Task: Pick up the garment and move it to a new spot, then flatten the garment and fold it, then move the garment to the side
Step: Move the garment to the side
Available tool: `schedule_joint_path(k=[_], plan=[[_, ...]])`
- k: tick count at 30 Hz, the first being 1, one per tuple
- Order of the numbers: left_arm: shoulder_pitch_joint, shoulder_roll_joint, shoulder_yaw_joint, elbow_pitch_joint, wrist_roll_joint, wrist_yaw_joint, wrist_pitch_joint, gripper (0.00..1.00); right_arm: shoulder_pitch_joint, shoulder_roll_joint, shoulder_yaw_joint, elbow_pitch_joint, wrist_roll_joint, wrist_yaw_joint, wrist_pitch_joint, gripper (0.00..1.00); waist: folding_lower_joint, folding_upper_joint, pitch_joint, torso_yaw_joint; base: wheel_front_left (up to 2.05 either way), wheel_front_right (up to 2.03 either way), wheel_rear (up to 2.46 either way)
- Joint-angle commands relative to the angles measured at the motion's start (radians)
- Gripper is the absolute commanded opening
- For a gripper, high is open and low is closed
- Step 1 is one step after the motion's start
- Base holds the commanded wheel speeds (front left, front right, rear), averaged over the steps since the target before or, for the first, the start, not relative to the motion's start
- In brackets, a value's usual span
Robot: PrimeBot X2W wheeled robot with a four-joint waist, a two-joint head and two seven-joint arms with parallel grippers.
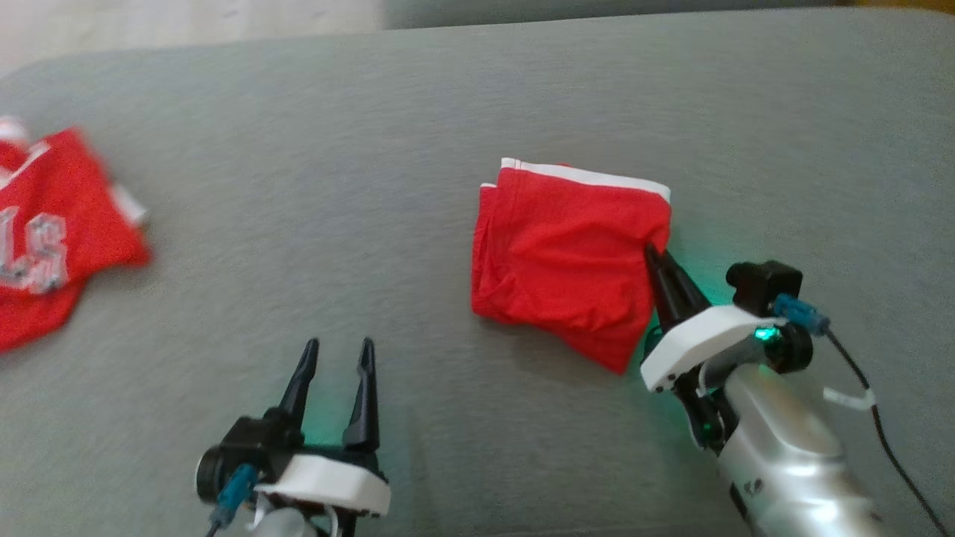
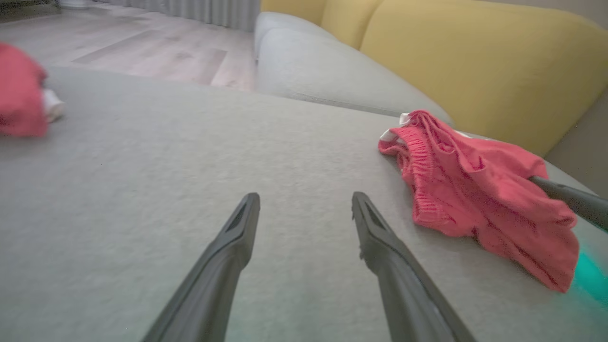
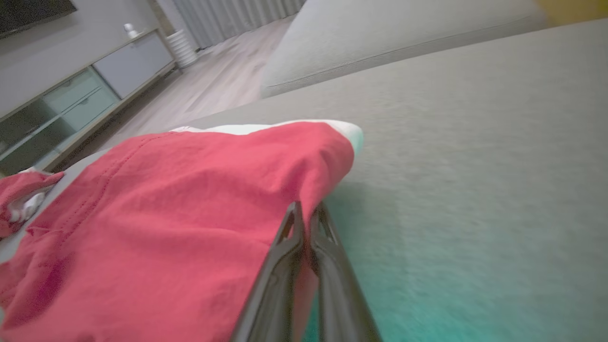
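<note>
Pinching the folded red shorts at their R edge w/ right gripper, 2 fingers closed tight on cloth; left gripper wide open, empty. Shorts lie mid on the grey cushion. Prob. the move-aside step: next I'd slide them w/o spilling the fold. Long axis far-left to near-right, white trim facing away.

Place: home living room | Seating: grey upholstered sofa seat, yellow back cushions | Floor: pale wood planks | Hangings: grey pleated curtains | Furniture: low media cabinet with drawers, dark screen above
</note>
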Motion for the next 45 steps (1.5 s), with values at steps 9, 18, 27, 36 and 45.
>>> schedule_joint_path(k=[9, 18, 27, 36, 45], plan=[[-0.097, 0.005, -0.037, -0.019, 0.017, -0.035, -0.005, 1.00, 0.051, 0.010, 0.086, -0.098, 0.065, 0.003, -0.006, 0.00, 0.0000, 0.0000, -0.013, -0.403, 0.00, 0.00, 0.00], [-0.099, 0.005, -0.087, -0.009, 0.029, -0.062, -0.005, 1.00, 0.074, 0.010, 0.109, -0.127, 0.106, 0.003, -0.006, 0.00, 0.0000, 0.0000, 0.007, -0.539, 0.00, 0.00, 0.00], [-0.098, 0.005, -0.107, 0.012, 0.034, -0.067, -0.005, 1.00, 0.022, 0.010, 0.056, -0.100, 0.030, 0.003, -0.006, 0.00, 0.0000, 0.0000, 0.019, -0.504, 0.00, 0.00, 0.00], [-0.102, 0.005, -0.101, 0.013, 0.032, -0.060, -0.005, 1.00, -0.160, -0.093, -0.120, 0.044, -0.170, 0.003, -0.006, 0.00, 0.0000, 0.0000, 0.060, -0.374, 0.00, 0.00, 0.00], [-0.131, 0.005, -0.114, 0.003, 0.043, -0.058, -0.005, 1.00, -0.333, -0.280, -0.222, 0.211, -0.296, 0.003, -0.006, 0.00, 0.0000, 0.0000, 0.123, -0.261, 0.00, 0.00, 0.00]])
